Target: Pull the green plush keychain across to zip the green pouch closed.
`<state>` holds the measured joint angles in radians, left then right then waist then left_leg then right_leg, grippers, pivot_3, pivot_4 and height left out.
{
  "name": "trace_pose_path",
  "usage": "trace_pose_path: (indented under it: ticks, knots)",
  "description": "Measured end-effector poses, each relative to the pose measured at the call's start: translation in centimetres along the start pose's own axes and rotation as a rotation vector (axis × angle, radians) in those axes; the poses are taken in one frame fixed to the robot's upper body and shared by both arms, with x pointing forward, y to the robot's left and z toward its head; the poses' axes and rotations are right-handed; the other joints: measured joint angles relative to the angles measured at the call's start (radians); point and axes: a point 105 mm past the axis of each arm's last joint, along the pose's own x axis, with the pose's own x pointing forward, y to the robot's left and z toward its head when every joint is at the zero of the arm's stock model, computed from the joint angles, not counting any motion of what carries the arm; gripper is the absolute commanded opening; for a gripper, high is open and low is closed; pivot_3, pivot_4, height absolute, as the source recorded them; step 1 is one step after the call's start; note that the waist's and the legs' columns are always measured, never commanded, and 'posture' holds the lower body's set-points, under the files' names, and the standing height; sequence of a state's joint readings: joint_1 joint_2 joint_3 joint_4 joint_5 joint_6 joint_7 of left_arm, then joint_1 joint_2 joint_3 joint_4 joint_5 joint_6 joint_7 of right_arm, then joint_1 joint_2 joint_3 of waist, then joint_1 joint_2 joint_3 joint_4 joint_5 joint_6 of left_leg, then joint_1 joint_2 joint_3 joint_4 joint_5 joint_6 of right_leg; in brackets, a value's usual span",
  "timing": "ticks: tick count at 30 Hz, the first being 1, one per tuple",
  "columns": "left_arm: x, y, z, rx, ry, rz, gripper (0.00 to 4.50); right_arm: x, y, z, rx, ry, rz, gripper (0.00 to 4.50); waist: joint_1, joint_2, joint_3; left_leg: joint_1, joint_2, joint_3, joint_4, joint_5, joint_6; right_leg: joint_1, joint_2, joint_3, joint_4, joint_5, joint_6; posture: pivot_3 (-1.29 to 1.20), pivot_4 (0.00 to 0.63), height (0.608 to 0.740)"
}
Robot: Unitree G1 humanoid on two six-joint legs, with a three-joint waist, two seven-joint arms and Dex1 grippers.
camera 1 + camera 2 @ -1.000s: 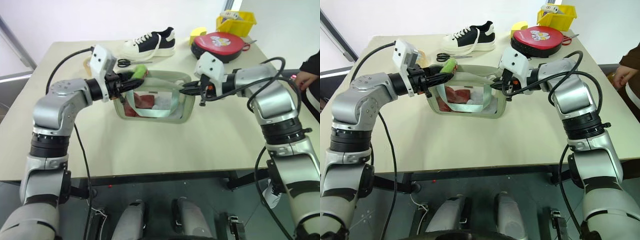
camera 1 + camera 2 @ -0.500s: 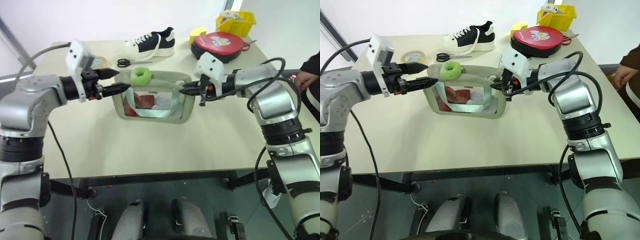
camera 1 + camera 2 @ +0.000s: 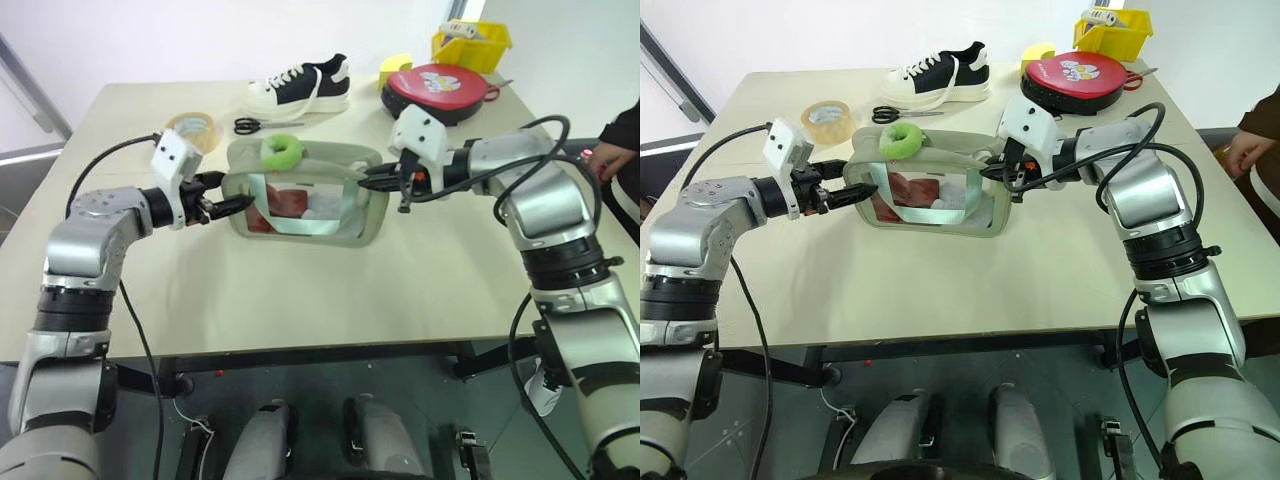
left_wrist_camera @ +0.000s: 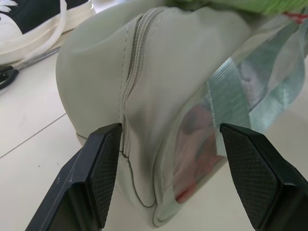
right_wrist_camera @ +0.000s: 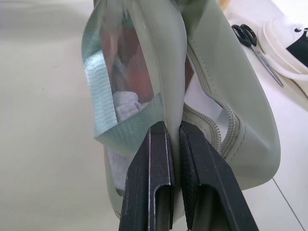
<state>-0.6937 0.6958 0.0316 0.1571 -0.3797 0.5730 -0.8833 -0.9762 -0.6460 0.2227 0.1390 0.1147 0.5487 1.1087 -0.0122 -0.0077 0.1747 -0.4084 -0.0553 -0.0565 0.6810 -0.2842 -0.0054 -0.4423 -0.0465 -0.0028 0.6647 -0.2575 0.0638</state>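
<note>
1. Pouch (image 3: 305, 200) stands mid-counter (image 3: 320, 290), red and white contents behind its clear side
2. Sneaker (image 3: 300, 88), red round case (image 3: 437, 88) and yellow bin (image 3: 470, 42) sit along the far edge; tape roll (image 3: 195, 130) and scissors (image 3: 255, 125) lie nearer the pouch
3. Right gripper (image 3: 368, 178) is clamped on the pouch's right end
4. Left gripper (image 3: 238, 195) stands wide apart at the pouch's left end, holding nothing
5. Keychain (image 3: 282, 152) rests on the pouch top, near its left end

Left gripper (image 3: 238, 198) released green plush keychain (image 3: 282, 152); withdrew.
</note>
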Motion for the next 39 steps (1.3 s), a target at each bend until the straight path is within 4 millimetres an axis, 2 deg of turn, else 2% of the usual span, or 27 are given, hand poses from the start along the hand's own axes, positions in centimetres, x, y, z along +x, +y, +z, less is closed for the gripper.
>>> trace_pose_path:
  ticks: [3, 4, 7, 15, 18, 21, 24, 26, 29, 32, 34, 36, 39]
  knots:
    - [0.0, -0.1, 0.0, 0.002, -0.002, -0.010, 2.19, 0.0, 0.0, -0.1, 0.004, 0.003, 0.000, 0.00, 0.000, 0.000, 0.000, 0.000, 0.000, 0.000, 0.000, 0.000, 0.000, 0.000, 0.000, 0.000, 0.000, 0.000, 0.000, 0.00, 0.150, 0.740]
    - [0.0, -0.2, 0.1, 0.002, -0.002, -0.013, 1.55, 0.0, 0.0, -0.1, 0.005, 0.004, -0.001, 0.00, 0.000, 0.000, 0.000, 0.000, 0.000, 0.000, 0.000, 0.000, 0.000, 0.000, 0.000, 0.000, 0.000, 0.000, 0.000, 0.00, 0.150, 0.740]
    - [-0.1, -0.3, 0.0, -0.003, -0.001, -0.017, 0.07, -0.1, 0.0, -0.1, 0.007, 0.006, -0.002, 0.00, 0.000, 0.000, 0.000, 0.000, 0.000, 0.000, 0.000, 0.000, 0.000, 0.000, 0.000, 0.000, 0.000, 0.000, 0.000, 0.00, 0.150, 0.740]
    - [-0.1, -0.3, -0.1, -0.001, 0.001, -0.009, 0.02, -0.1, 0.0, -0.1, 0.007, 0.007, -0.002, 0.00, 0.001, 0.000, 0.000, 0.000, 0.000, 0.000, 0.000, 0.000, 0.000, 0.000, 0.000, 0.000, 0.000, 0.000, 0.000, 0.00, 0.150, 0.740]
    - [-0.1, -0.4, -0.2, 0.000, 0.000, -0.009, 0.00, -0.1, 0.1, -0.1, 0.007, 0.006, 0.005, 1.13, 0.001, 0.000, 0.000, 0.000, 0.000, 0.000, 0.000, 0.000, 0.000, 0.000, 0.000, 0.000, 0.000, 0.000, 0.000, 0.00, 0.150, 0.740]
    - [-0.1, -0.7, -0.3, 0.007, -0.003, -0.008, 0.00, 0.0, 0.2, 0.0, -0.022, 0.006, 0.020, 2.64, 0.003, 0.000, 0.000, 0.000, 0.000, 0.000, 0.000, 0.000, 0.000, 0.000, 0.000, 0.000, 0.000, 0.000, 0.000, 0.00, 0.150, 0.740]
    - [-0.2, -0.7, -0.3, 0.008, -0.005, -0.005, 0.00, -0.3, -0.1, 0.5, -0.133, 0.011, 0.019, 4.28, 0.002, 0.000, 0.000, 0.000, 0.000, 0.000, 0.000, 0.000, 0.000, 0.000, 0.000, 0.000, 0.000, 0.000, 0.000, 0.00, 0.150, 0.740]
    - [-0.3, -0.7, -0.4, 0.007, -0.005, 0.000, 0.00, -0.4, -0.7, 1.7, -0.194, -0.010, 0.005, 4.41, 0.000, 0.000, 0.000, 0.000, 0.000, 0.000, 0.000, 0.000, 0.000, 0.000, 0.000, 0.000, 0.000, 0.000, 0.000, 0.00, 0.150, 0.740]
    - [-0.4, -0.7, -0.4, 0.007, -0.006, 0.003, 0.00, -0.2, -1.2, 5.2, -0.287, -0.096, -0.018, 4.41, 0.000, 0.000, 0.000, 0.000, 0.000, 0.000, 0.000, 0.000, -0.001, 0.000, 0.000, 0.000, 0.000, 0.000, 0.000, 0.00, 0.150, 0.740]
    - [-0.3, -0.9, -0.3, 0.010, -0.007, -0.005, 0.00, 1.0, -0.5, 8.0, -0.367, -0.198, -0.038, 4.41, 0.000, 0.000, 0.000, 0.000, 0.000, 0.000, 0.000, 0.001, -0.003, 0.000, 0.000, 0.000, 0.000, 0.000, 0.000, 0.00, 0.150, 0.740]
    - [-0.3, -0.9, -0.3, 0.010, -0.007, -0.006, 0.00, 2.6, 1.2, 8.4, -0.372, -0.250, -0.004, 4.41, 0.001, -0.001, 0.000, 0.000, 0.000, 0.000, 0.000, 0.002, -0.003, 0.000, 0.000, 0.000, 0.000, 0.000, 0.000, 0.00, 0.150, 0.740]
    - [-0.3, -0.9, -0.3, 0.010, -0.008, -0.006, 0.00, 4.6, 3.5, 7.8, -0.368, -0.260, 0.065, 4.41, 0.002, -0.001, 0.000, 0.000, 0.000, 0.000, 0.001, 0.002, -0.003, 0.000, 0.000, 0.000, 0.000, 0.000, 0.000, 0.00, 0.150, 0.740]
    - [-0.3, -0.9, -0.3, 0.008, -0.008, -0.006, 0.00, 6.5, 4.5, 7.3, -0.384, -0.253, 0.071, 4.41, 0.001, -0.001, 0.000, 0.000, 0.000, 0.000, 0.001, 0.002, -0.004, 0.000, 0.000, 0.000, 0.000, 0.000, 0.000, 0.00, 0.150, 0.740]
